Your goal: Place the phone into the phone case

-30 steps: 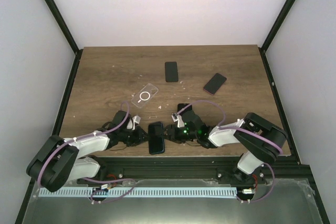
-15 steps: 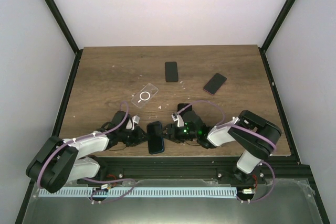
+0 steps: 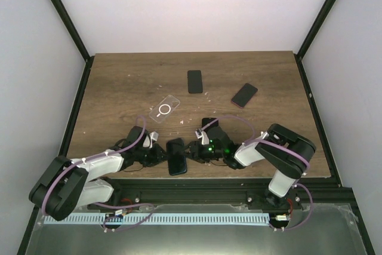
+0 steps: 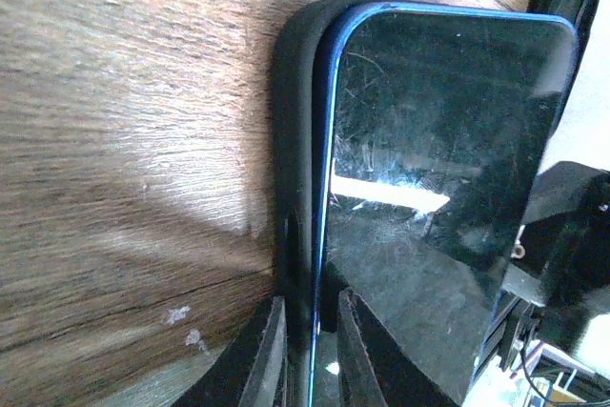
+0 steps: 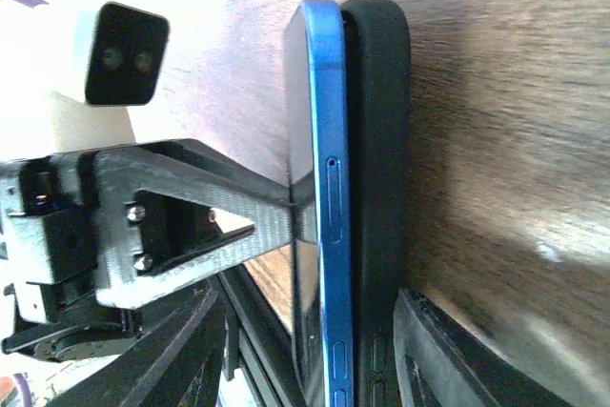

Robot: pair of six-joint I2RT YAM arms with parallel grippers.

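Observation:
A blue-edged phone (image 3: 176, 156) lies screen up, partly seated in a black phone case (image 4: 295, 140) near the table's front edge. In the left wrist view the phone (image 4: 438, 150) sits skewed over the case, whose left wall still shows beside it. My left gripper (image 4: 313, 316) is shut on the near long edge of the phone and case together. From the other side my right gripper (image 5: 310, 302) straddles the phone (image 5: 327, 188) and case (image 5: 376, 140). One finger (image 5: 448, 350) is against the case and the other (image 5: 181, 350) stands off the screen.
A clear case with a white ring (image 3: 165, 109) lies behind the left arm. Two other dark phones lie farther back, one at centre (image 3: 194, 81) and one to the right (image 3: 244, 95). The table's front edge and rail run just in front of the held phone.
The right gripper's fingers have drawn a little closer around the phone and case, and the right arm's elbow has swung slightly left. The left gripper holds as before.

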